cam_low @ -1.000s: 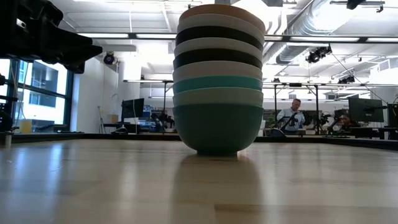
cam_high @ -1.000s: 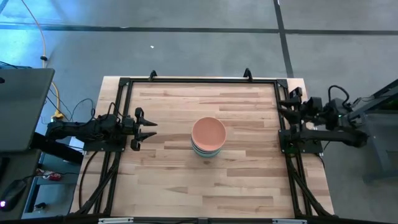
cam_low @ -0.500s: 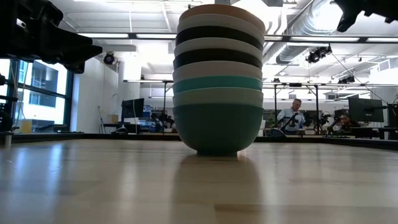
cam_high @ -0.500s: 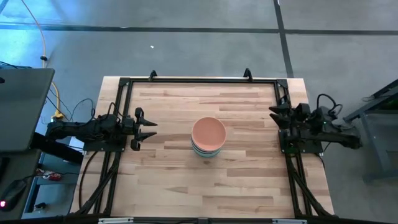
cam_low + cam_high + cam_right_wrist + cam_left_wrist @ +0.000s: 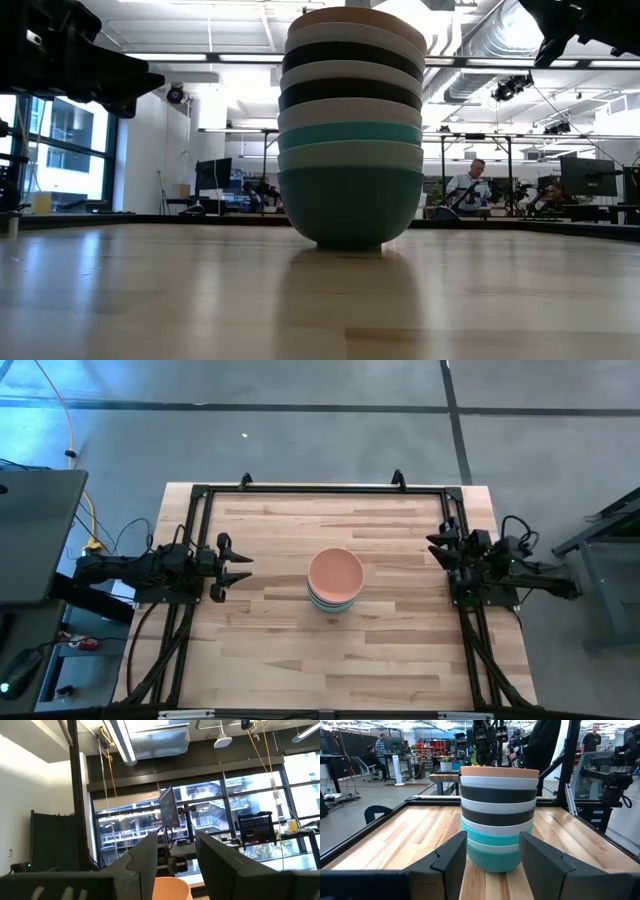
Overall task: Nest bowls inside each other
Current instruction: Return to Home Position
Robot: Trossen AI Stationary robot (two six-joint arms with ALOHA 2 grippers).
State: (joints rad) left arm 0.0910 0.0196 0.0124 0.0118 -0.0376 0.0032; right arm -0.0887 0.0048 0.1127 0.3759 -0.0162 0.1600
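Now right gripper [image 5: 436, 547] is swung round twd home pose, claw apart, empty; left gripper [image 5: 240, 566] parked, apart; bowls [image 5: 335, 582] all nested, task judged done.

Bright ceiling lights, soft sheen on tabletop [image 5: 150, 300]

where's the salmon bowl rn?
High view: the salmon bowl tops the nested stack at the centre of the table, between the left claw and the right claw, both clear of it.

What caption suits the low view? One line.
Stack of nested bowls, salmon-pink on top, teal at the base, standing on the wooden table.
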